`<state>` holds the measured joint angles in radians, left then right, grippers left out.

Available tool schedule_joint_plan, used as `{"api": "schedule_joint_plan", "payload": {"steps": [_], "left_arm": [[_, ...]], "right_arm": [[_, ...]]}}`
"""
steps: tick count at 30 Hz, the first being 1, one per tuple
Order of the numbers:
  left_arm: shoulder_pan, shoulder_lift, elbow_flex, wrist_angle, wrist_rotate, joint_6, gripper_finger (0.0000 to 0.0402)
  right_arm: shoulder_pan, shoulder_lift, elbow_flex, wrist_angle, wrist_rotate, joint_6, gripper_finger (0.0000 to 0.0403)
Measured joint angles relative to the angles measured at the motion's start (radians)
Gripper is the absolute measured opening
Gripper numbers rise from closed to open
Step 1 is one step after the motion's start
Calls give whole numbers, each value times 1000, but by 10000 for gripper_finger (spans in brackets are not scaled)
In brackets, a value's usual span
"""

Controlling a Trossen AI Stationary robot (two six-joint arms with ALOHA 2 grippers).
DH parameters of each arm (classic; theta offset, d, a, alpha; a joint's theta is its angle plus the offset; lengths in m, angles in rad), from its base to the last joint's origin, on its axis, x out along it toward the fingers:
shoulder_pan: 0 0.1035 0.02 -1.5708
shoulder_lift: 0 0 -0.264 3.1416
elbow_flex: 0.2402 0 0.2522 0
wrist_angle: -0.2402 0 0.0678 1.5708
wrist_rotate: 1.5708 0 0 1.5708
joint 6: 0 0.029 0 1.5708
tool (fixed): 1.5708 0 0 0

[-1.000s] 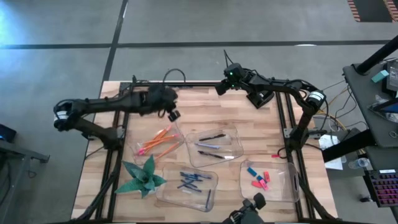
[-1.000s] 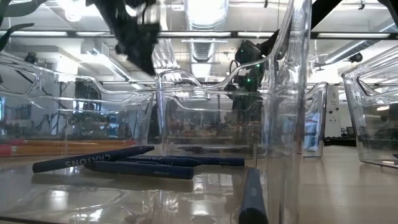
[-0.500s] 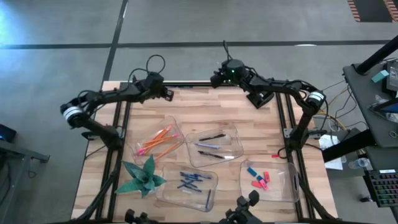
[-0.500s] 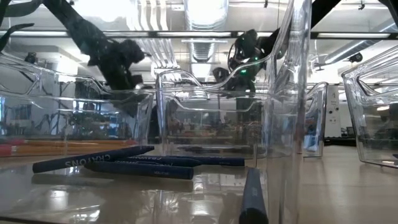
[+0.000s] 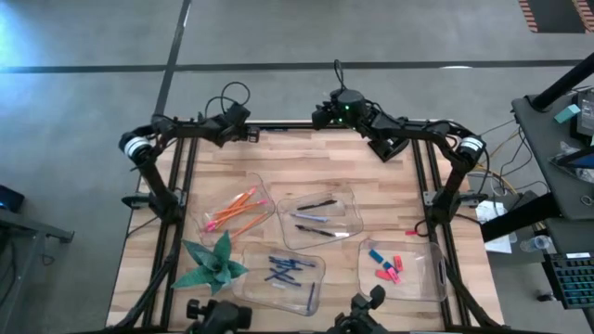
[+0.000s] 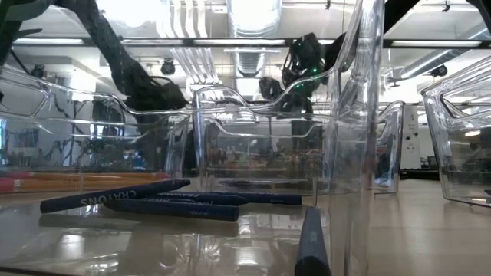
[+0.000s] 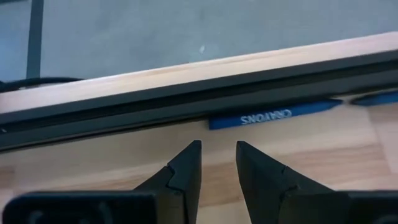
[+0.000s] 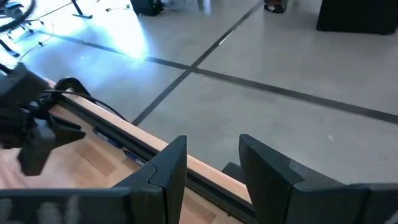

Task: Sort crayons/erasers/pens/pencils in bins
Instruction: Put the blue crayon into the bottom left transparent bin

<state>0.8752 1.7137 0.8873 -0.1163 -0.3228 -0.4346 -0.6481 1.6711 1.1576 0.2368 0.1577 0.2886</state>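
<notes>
A: What's the risk here?

B: A loose blue crayon (image 7: 267, 116) lies flat on the surface (image 7: 93, 168), pressed right against the black rail (image 7: 186, 102). The left gripper (image 7: 217, 149) hovers just on the near side of that rail. Its fingers (image 7: 186, 165) stand a narrow gap apart and hold nothing. Coming down, one finger may strike the rail, or nudge the crayon so it rolls along the rail instead of being caught.

A: And the other arm?

B: The right gripper (image 8: 211, 146) hangs over the same rail, farther along it. Its fingers are moderately apart and empty. Both arms work that rail, so I'd worry they crowd each other.

A: Where's everything else?

B: The bins (image 5: 353, 199) sit well away from the rail, toward the front of the surface. The pencils (image 5: 232, 209) are in one bin and the erasers (image 5: 385, 264) in another. Carrying a crayon that far with a loose pinch could drop it.

A: Any writing?

B: "CRAYONS" in white on the loose crayon, seen inverted. The same word shows on a binned crayon (image 6: 107, 197) in the low view.
</notes>
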Motion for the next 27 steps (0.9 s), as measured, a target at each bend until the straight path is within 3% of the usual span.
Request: {"api": "schedule_joint_plan", "payload": {"steps": [7, 11, 19, 27], "left_arm": [[17, 18, 7, -7, -10, -6, 86], [17, 16, 9, -7, -79, -18, 86], [20, 57, 24, -4, -53, -58, 86], [22, 104, 65, -14, -101, -86, 86]], "right_arm": [[0, 0, 0, 13, 0, -6, 137], [0, 0, 0, 14, 0, -32, 137], [0, 0, 0, 12, 0, -40, 137], [0, 0, 0, 3, 0, -90, 137]]}}
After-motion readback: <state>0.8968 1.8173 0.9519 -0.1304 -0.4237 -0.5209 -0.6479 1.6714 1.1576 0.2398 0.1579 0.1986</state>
